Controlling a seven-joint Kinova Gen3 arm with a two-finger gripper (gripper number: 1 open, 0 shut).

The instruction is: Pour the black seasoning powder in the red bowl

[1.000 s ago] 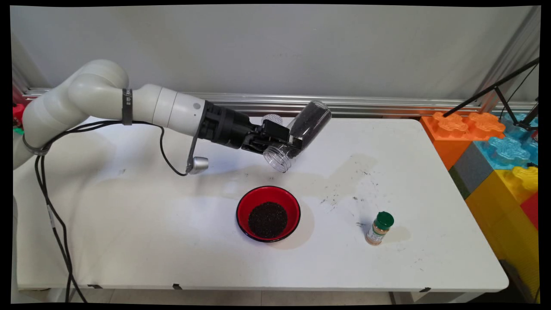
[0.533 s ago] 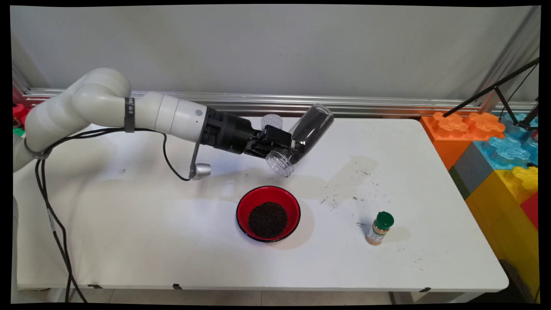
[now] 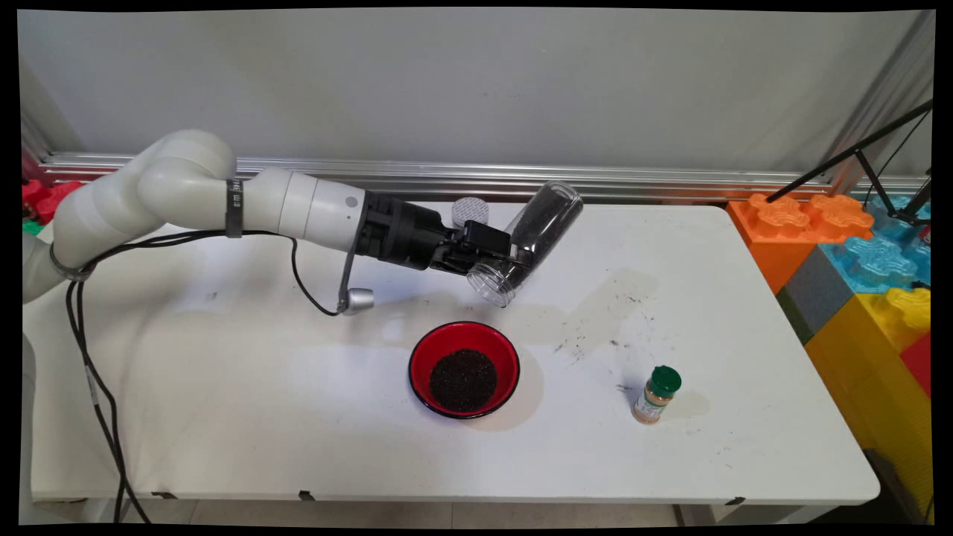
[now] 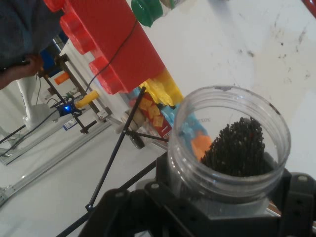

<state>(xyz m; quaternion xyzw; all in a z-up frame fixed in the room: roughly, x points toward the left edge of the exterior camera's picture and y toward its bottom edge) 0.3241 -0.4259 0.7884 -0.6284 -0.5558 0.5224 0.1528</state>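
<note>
Black gripper point(image 3: 500, 257) jaws clamped on a clear plastic cylindrical jar point(image 3: 532, 238), tilted mouth-down, dark granules inside, above white table point(image 3: 260, 387), round glossy red bowl point(image 3: 464, 369) of dark grains at its 7 o'clock, green-capped spice bottle point(image 3: 656, 394) at 4 o'clock, ribbed lid point(image 3: 470, 211) behind

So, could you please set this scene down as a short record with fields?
gripper: the gripper is shut on the clear jar
jar pose: tilted, open mouth down and toward the near side, above the table
jar contents: dark grains
bowl: red bowl of dark grains, on the table nearer than the jar
other things: green-capped spice bottle, upright, right of the bowl; ribbed cap behind the gripper
</note>
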